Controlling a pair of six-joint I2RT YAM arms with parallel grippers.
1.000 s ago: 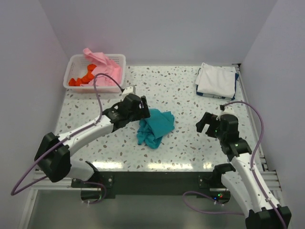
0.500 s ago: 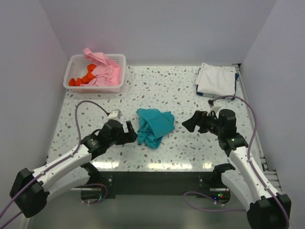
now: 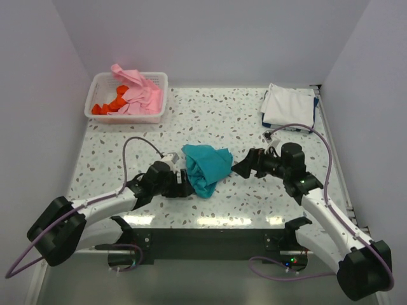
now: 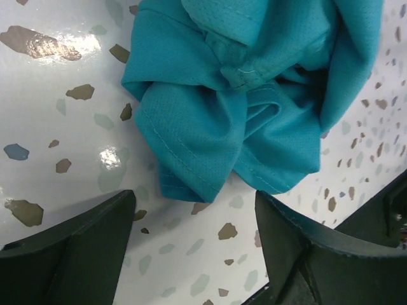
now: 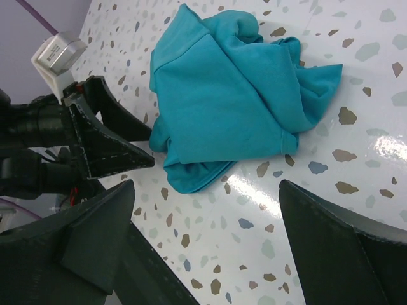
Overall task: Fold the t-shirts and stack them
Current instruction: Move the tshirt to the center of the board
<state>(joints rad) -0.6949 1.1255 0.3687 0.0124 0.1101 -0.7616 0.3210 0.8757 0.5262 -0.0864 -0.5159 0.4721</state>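
Top external shows the teal t-shirt [image 3: 206, 166] crumpled at frame centre on the table [image 3: 121, 143] between the left gripper [image 3: 184, 184] and right gripper [image 3: 243, 166], both with jaws spread wide and empty; the cloth looks light and limp, so pinch the stitched hem [image 4: 166, 152].

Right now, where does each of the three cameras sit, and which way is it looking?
Top: above and behind the arms, looking down on the table; shows both arms, left gripper and right gripper, both open.
Left wrist: on the left arm, low, facing the teal shirt; its two fingers show.
Right wrist: on the right arm, facing the shirt from the opposite side; its fingers show, the left gripper beyond.
All three share the teal shirt.
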